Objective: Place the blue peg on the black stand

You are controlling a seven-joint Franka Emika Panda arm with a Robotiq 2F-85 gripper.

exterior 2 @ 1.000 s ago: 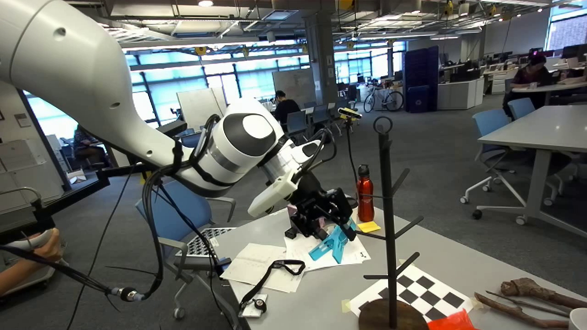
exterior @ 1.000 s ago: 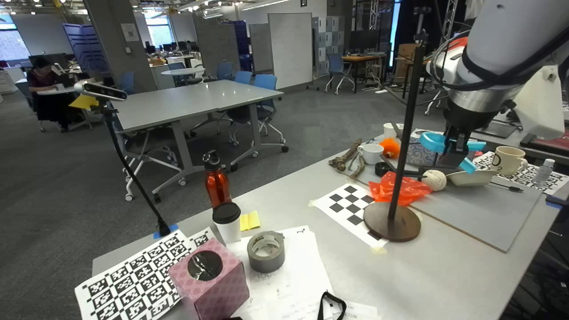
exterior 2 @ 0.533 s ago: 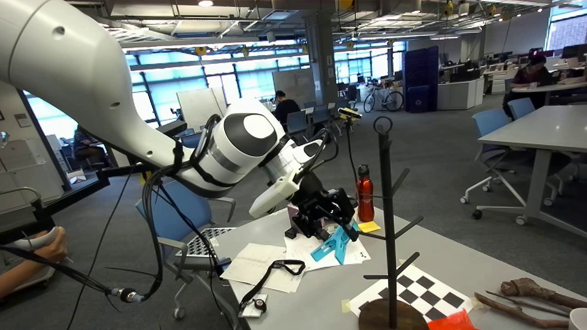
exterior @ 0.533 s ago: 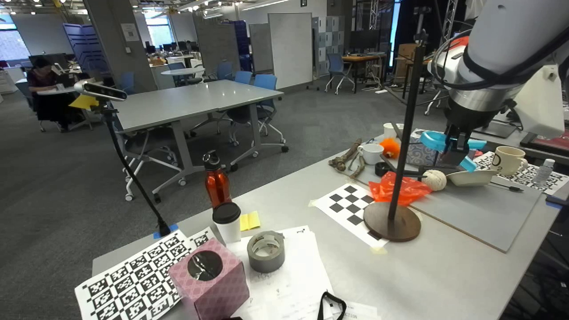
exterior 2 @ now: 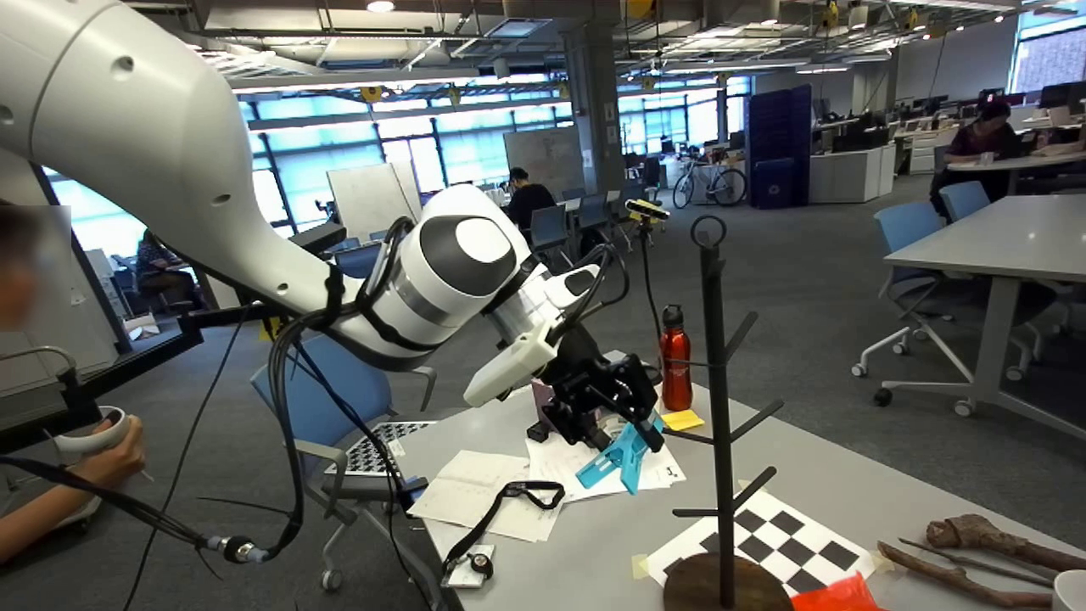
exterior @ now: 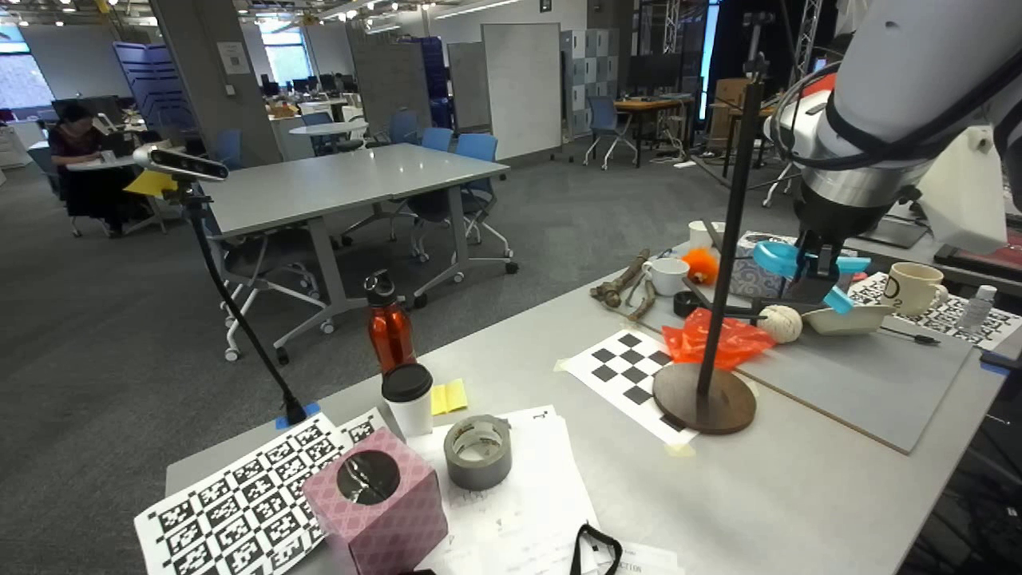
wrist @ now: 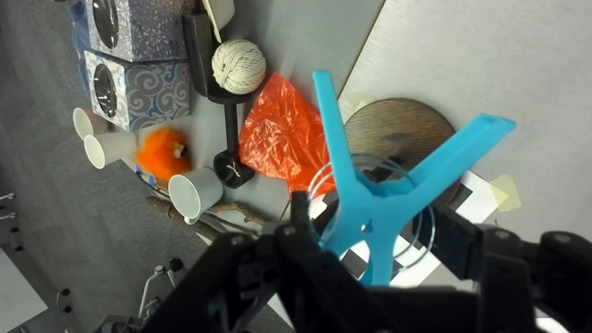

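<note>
Poised above the counter (exterior: 798, 479), the end effector (wrist: 370, 217) held the blue peg (wrist: 386, 210) around its middle, with its fingers (wrist: 455, 240) on either side, though where they met the plastic could not be made out. The peg hung in the air, apart from the black stand (exterior 2: 719, 407) in both exterior views — so the placing, I judged, was not yet done.

Trouble seemed likeliest from the peg's splayed arms (wrist: 333, 125): they stuck out past the grip and might hook one of the stand's side branches (exterior 2: 757, 422) too soon. A knock there could twist the peg in the grasp, since it was pinched only near the middle. The stand was tall and thin on its round base (exterior: 704, 398), and a sideways push from the end effector could tip it. Depth might be misjudged with the peg covering part of that base in the wrist view.

Among the containers, the paper cup (exterior: 411, 417) wore a black lid (exterior: 407, 383) and the red bottle (exterior: 391, 327) its cap (exterior: 380, 286), so both hid their contents. A white cup (wrist: 196, 194) turned its mouth toward the wrist view — its pale inside showed, but nothing could be made out. The pink tissue box (exterior: 387, 523) had a dark oval (exterior: 368, 477) on top; what lay beneath I could not tell.
</note>
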